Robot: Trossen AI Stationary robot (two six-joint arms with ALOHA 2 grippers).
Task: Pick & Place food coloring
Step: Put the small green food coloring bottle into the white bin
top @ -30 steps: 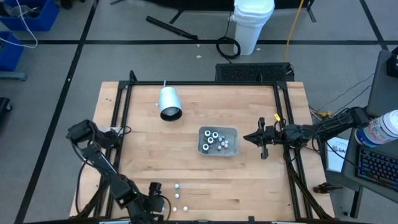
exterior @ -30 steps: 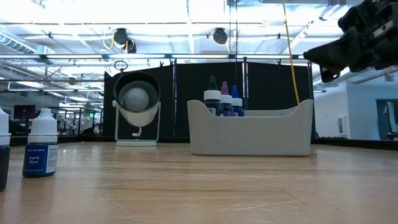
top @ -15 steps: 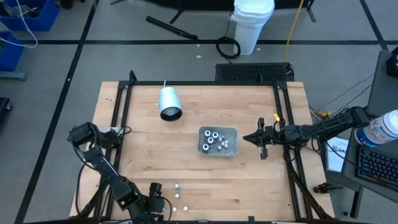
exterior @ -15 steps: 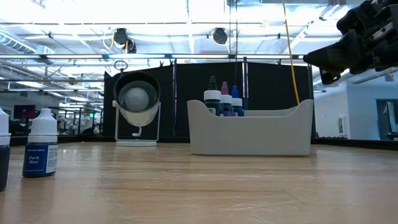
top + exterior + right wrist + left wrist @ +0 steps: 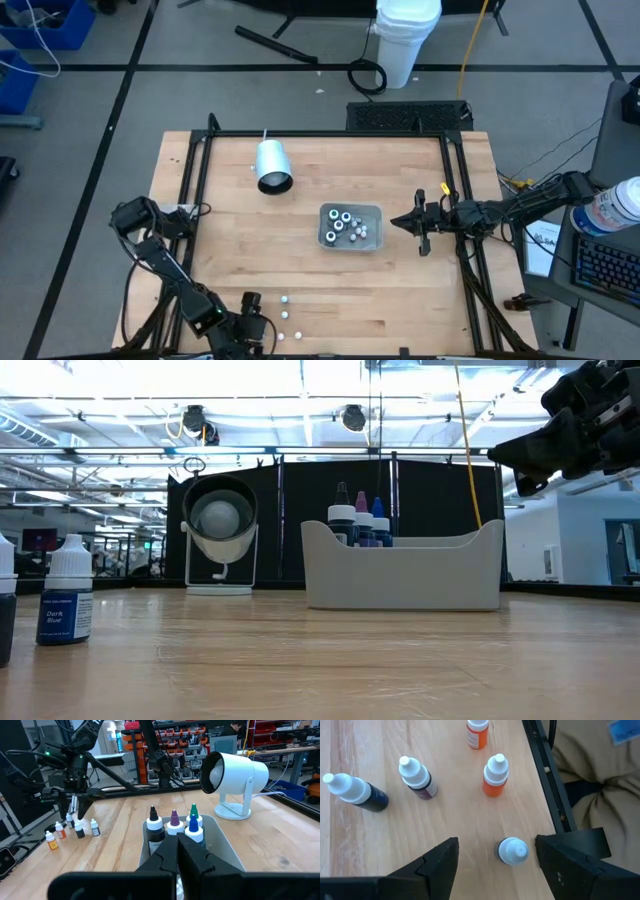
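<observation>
Several small food coloring bottles stand upright near the table's front edge: two orange ones (image 5: 495, 775), a purple one (image 5: 417, 779) and a dark blue one (image 5: 355, 794). My left gripper (image 5: 495, 851) (image 5: 251, 304) is open above them. Its fingers stand on either side of a white-capped blue bottle (image 5: 513, 852) without touching it. More bottles (image 5: 172, 826) stand in the grey tray (image 5: 372, 212). To the tray's right, my right gripper (image 5: 415, 223) hangs shut and level, holding nothing.
A white cylinder lamp (image 5: 270, 165) lies at the back left. Black frame rails (image 5: 545, 775) run along the table's edges, close to the loose bottles. Beige cloth (image 5: 600, 775) shows beyond the near rail. Bare wood lies between the loose bottles and the tray.
</observation>
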